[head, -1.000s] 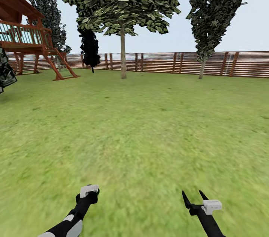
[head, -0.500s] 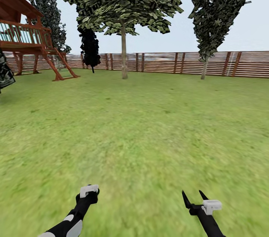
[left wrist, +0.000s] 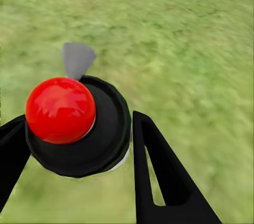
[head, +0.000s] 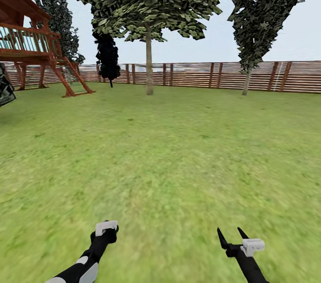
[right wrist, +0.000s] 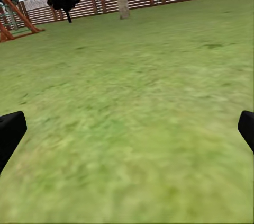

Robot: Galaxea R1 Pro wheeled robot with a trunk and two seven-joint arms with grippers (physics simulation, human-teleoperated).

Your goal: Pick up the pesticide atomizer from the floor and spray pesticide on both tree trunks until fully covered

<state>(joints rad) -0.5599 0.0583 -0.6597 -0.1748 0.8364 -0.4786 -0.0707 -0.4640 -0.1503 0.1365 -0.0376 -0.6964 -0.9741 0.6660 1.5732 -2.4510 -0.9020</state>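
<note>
Transit to the trees looks like the step in hand. Your left gripper (left wrist: 74, 123) has its jaws clenched on what I take to be the atomizer (left wrist: 100, 128), seen end-on: black body, red knob, grey nozzle. Both trunks stand well off by the fence (head: 200, 75), one mid-lawn (head: 149, 69), one further right (head: 246, 82). Your right gripper (head: 231, 231) hangs over grass (head: 178, 162), jaws released, holding nothing. Next you need to close on a trunk and aim the nozzle.
</note>
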